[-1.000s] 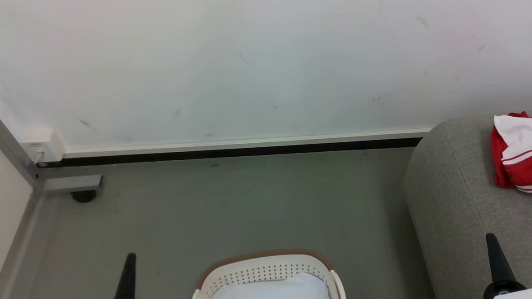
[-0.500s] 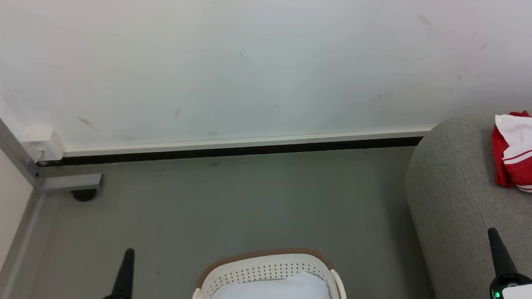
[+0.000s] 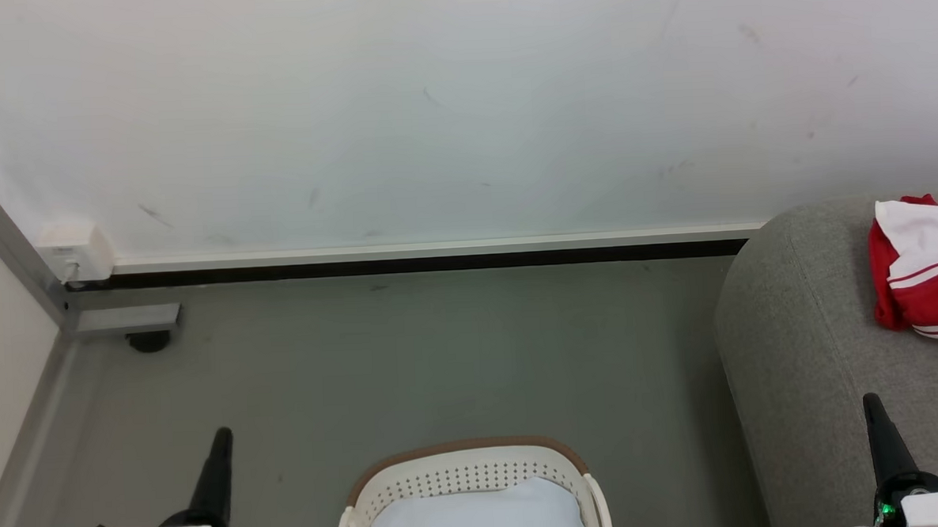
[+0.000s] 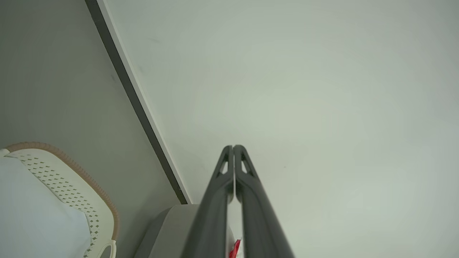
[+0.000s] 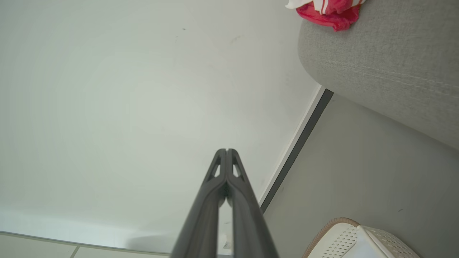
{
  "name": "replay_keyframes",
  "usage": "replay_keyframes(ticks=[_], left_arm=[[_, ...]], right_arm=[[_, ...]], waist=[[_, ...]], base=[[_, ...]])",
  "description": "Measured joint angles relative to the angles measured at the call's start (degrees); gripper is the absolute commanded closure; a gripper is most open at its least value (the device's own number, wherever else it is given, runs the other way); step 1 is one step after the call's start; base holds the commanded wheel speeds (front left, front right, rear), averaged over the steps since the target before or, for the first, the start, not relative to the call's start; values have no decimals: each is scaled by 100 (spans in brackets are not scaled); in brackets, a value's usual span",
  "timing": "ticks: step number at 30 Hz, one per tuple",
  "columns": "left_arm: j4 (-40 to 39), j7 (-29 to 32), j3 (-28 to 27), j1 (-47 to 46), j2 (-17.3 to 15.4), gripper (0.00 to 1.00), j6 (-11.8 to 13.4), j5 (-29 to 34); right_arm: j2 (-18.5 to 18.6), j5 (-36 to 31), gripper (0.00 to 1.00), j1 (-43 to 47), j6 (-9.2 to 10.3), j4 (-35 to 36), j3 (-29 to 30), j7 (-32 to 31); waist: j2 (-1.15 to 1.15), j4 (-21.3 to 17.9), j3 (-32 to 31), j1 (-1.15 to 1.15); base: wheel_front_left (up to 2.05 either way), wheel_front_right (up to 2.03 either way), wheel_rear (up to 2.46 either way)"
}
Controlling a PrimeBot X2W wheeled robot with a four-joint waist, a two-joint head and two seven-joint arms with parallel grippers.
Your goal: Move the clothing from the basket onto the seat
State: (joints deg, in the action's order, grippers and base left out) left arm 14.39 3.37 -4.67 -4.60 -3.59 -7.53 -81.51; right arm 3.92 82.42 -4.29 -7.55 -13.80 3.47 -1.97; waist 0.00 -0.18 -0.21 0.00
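Observation:
The clothing [image 3: 925, 275], red with white panels and thin stripes, lies bunched on the grey seat [image 3: 805, 344] at the right edge; it shows again as the clothing [image 5: 328, 10] on the seat [image 5: 387, 64]. The cream basket [image 3: 466, 473] with its brown rim stands on the floor at bottom centre, with a pale white-blue cloth [image 3: 476, 520] inside. My left gripper [image 3: 222, 437] is shut and empty, left of the basket. My right gripper [image 3: 869, 402] is shut and empty, over the seat's front. Both point up toward the wall, as with the left gripper [image 4: 233, 147] and the right gripper [image 5: 227, 150].
A white wall [image 3: 430, 107] with a pale skirting and dark gap runs across the back. A grey metal frame foot [image 3: 123, 320] with a castor and a white socket box [image 3: 73, 253] stand at the left corner. Grey floor [image 3: 410, 361] lies between basket and wall.
Both grippers have risen slightly in the head view, the left drifting a little left and the right a little right. The clothing and basket lie as before.

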Motion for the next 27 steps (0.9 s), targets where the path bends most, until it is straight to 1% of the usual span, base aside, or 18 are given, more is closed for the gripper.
replay_keyframes(ticks=[27], left_arm=[[-22,296,-164,-132,68,100,1,-1010]], right_arm=[[-3,1068,100,-144,0,-8,132,-310]], waist=[[0,17,37,0]], base=[[0,0,0]])
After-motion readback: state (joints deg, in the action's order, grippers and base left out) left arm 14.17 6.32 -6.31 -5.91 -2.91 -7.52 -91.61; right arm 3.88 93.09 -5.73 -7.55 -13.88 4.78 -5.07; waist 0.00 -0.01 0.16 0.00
